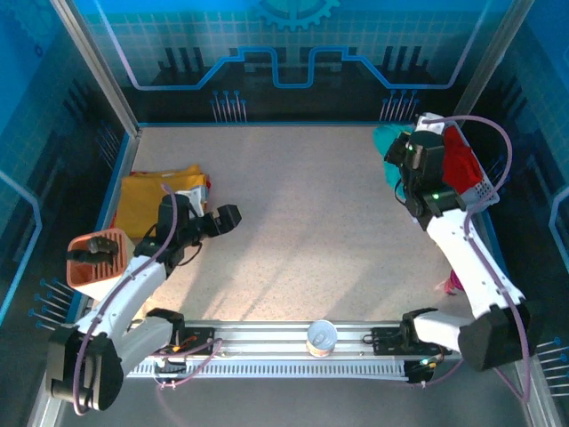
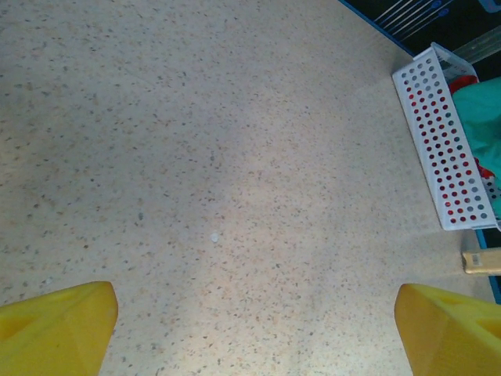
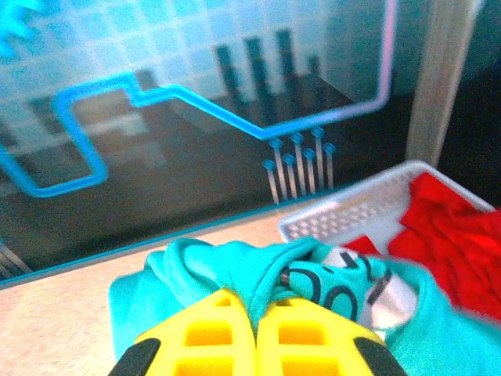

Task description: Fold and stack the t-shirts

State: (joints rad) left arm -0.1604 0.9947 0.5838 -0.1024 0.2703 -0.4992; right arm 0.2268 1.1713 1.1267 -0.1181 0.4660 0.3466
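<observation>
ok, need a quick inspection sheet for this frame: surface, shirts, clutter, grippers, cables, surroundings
Surface: speckled table, bare in the middle.
Job's things: yellow shirt folded at the left edge; teal shirt bunched at the white basket; red shirt in the basket.
Clutter: tape roll on the front rail; orange object by the left arm, cannot tell what it is.
Grippers: left gripper open over bare table; right gripper shut on the teal shirt.
Cables: purple cables looped along both arms, no snag seen.
Surroundings: blue printed walls, metal frame posts.
</observation>
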